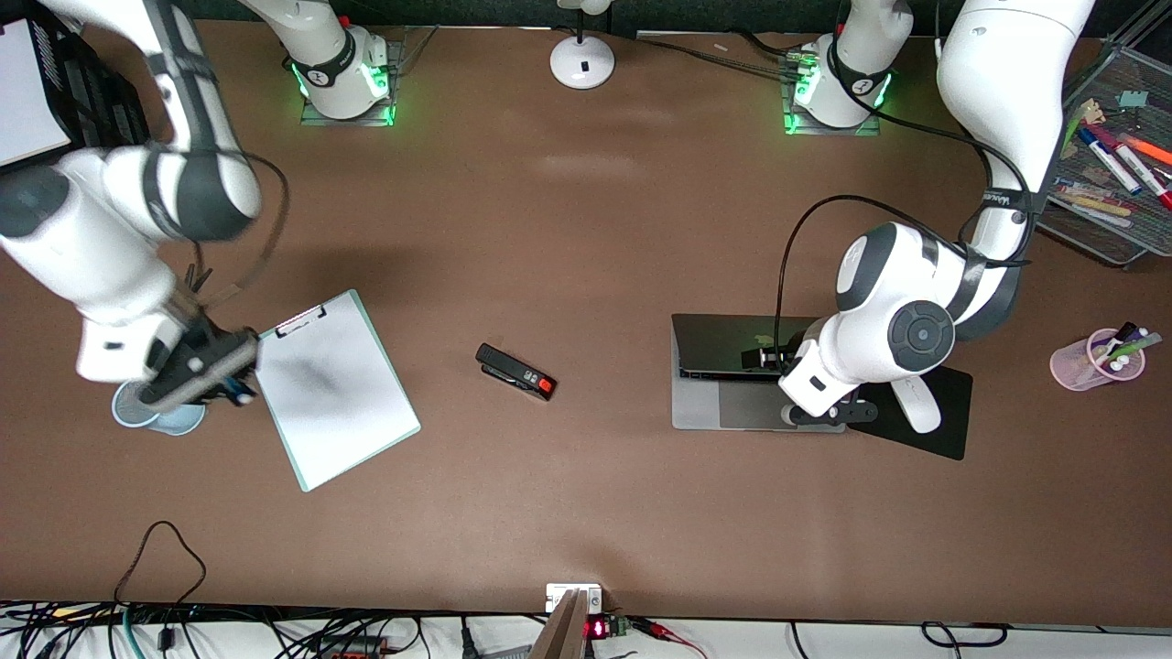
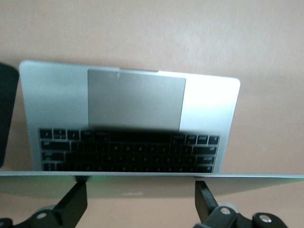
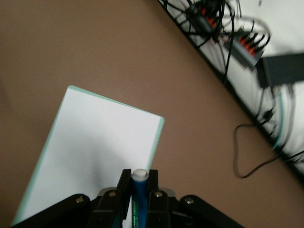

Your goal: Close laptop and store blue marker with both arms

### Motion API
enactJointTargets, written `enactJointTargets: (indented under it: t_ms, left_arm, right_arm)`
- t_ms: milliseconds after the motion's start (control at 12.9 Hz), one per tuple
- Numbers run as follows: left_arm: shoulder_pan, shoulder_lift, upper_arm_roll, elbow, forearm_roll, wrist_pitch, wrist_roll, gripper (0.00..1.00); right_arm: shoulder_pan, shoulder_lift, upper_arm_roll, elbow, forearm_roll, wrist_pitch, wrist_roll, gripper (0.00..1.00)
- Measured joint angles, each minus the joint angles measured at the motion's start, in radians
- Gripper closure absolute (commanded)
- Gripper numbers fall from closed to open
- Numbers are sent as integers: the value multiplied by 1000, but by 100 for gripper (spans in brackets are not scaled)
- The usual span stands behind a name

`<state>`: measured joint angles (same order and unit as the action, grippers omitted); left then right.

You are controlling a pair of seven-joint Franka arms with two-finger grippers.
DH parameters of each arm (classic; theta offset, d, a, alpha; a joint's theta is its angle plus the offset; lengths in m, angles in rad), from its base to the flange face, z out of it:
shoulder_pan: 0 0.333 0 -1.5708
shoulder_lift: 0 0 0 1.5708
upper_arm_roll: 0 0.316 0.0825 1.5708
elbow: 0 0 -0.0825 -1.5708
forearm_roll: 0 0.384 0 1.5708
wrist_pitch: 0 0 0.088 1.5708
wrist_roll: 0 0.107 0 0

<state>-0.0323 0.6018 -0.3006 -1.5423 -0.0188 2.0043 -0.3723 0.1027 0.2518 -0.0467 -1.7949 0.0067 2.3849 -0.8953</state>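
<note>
The laptop [image 1: 732, 384] is sitting half-open near the bench's left-arm end, the left gripper [image 2: 140, 202] standing spread at its lid edge. The right gripper [image 3: 139, 190] is clamping the blue marker [image 3: 138, 197], apparently over the clipboard's [image 1: 334, 387] edge, white tip projecting.

We see a matt brown table [image 1: 586, 229], a laptop [image 2: 57, 99] of smooth brushed silver metal just ahead of the left gripper [image 2: 141, 202], and a glossy blue plastic marker [image 3: 139, 194] clamped in the right gripper [image 3: 138, 183] over a clipboard [image 3: 95, 142] bearing plain white paper.
</note>
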Motion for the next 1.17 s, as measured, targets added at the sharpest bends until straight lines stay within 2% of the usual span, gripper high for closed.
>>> enactJointTargets:
  t_ms: [78, 233, 544, 700, 856, 1167]
  left_arm:
    - [-1, 5, 0, 1, 0, 11, 0, 0]
    - [-3, 17, 0, 1, 0, 26, 0, 0]
    - [-8, 53, 0, 2, 0, 74, 0, 0]
    - [-10, 67, 0, 2, 0, 98, 0, 0]
    - [-14, 79, 0, 3, 1, 123, 0, 0]
    - [-16, 115, 0, 3, 12, 175, 1, 0]
  right_arm:
    - [-22, -24, -4, -3, 32, -3, -129, 95]
    - [-86, -35, -9, -9, 163, -4, -388, 95]
    - [-177, -6, -10, -20, 373, -9, -788, 95]
    - [-210, 13, -10, -20, 467, -71, -952, 95]
    - [-256, 39, -11, -5, 523, -165, -1081, 95]
    - [-348, 103, -11, 84, 536, -321, -1288, 95]
